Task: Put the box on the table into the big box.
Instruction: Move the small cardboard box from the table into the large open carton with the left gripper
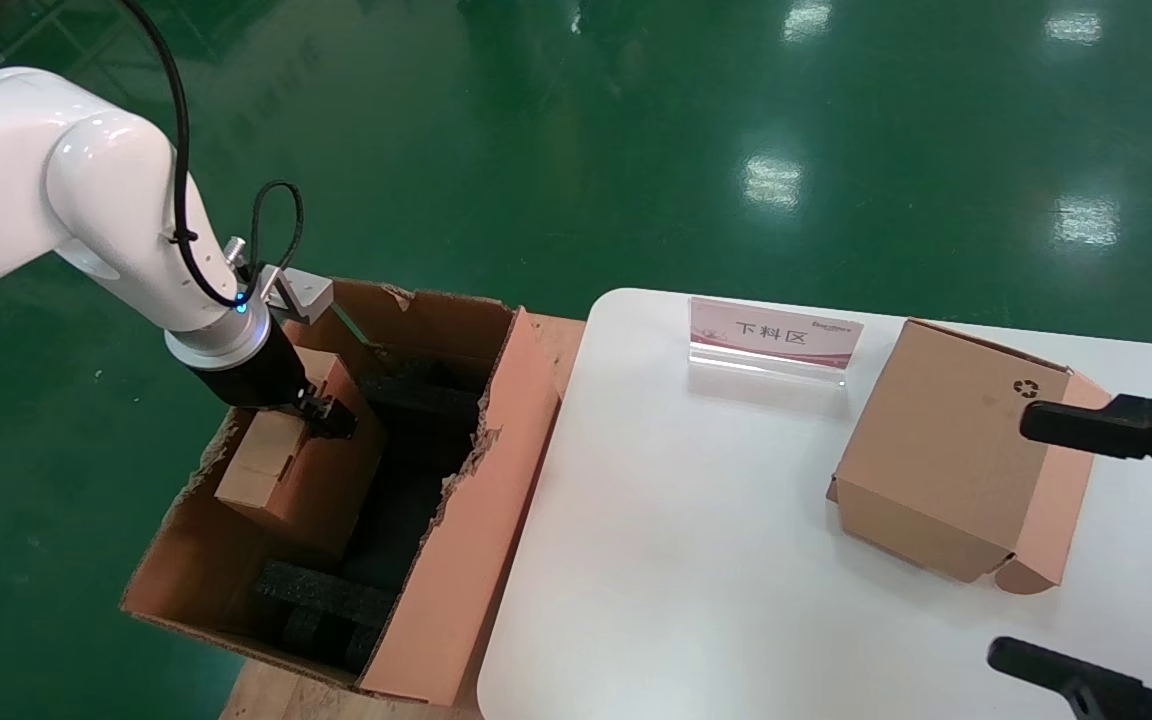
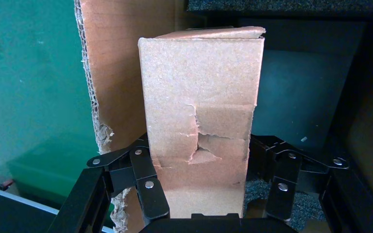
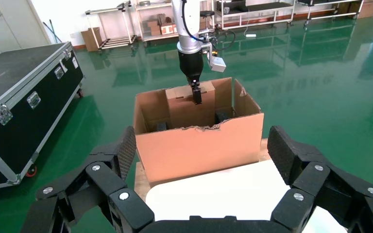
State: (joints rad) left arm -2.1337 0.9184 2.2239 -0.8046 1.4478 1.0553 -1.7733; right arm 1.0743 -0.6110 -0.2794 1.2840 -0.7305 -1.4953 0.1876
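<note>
Sign (image 1: 774,336) on table (image 1: 696,520): "下料区". Recycling symbol (image 1: 1025,388) on cube box (image 1: 946,440).

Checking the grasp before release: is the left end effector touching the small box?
Touching. The left wrist view shows the left end effector with its fingers pressed against both sides of the box.

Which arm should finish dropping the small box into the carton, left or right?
Left. The left gripper is shut on the box, holding it inside the big box above the black foam; it likely only needs to release. The right gripper is open over the table, far from the carton.
</note>
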